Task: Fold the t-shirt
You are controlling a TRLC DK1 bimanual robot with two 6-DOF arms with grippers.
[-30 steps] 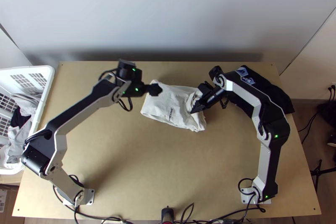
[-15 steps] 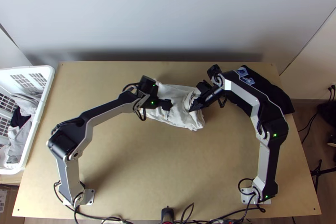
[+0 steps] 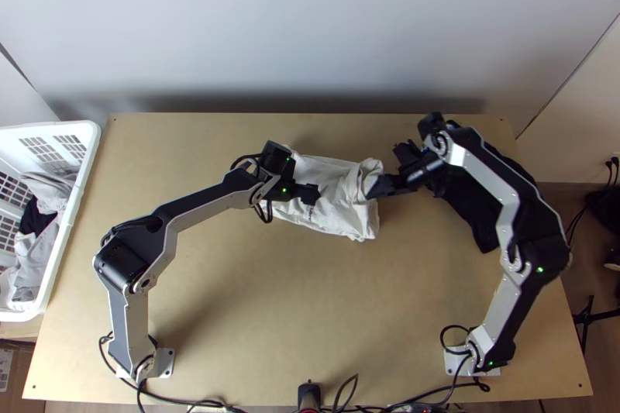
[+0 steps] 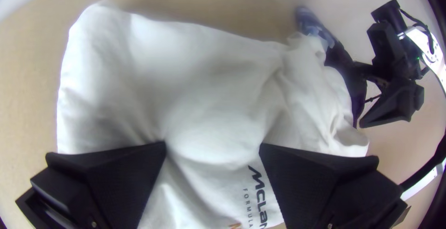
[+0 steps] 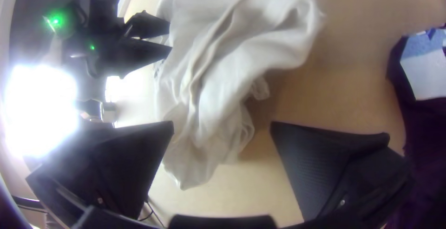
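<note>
The white t-shirt [image 3: 333,215] lies folded into a compact bundle near the table's middle, its right end bunched in loose layers. My left gripper [image 3: 316,194] is down over the shirt's left part; in the left wrist view the left gripper [image 4: 213,146] is open, its fingers apart on the printed fabric. Off the bunched end, to its right, is my right gripper [image 3: 378,187]. Seen from its own wrist, the right gripper [image 5: 222,124] is open beside the rumpled shirt [image 5: 223,62], with no cloth held between its fingers.
A dark garment [image 3: 477,211] with a blue and white patch lies at the table's back right, partly under the right arm. A white basket [image 3: 85,173] holding clothes stands at the left edge. Bare tabletop [image 3: 310,320] stretches in front of the shirt.
My left gripper has moved right and toward the near edge, onto the shirt. My right gripper has pulled away to the right from the bunched end, uncovering more of the cloth.
</note>
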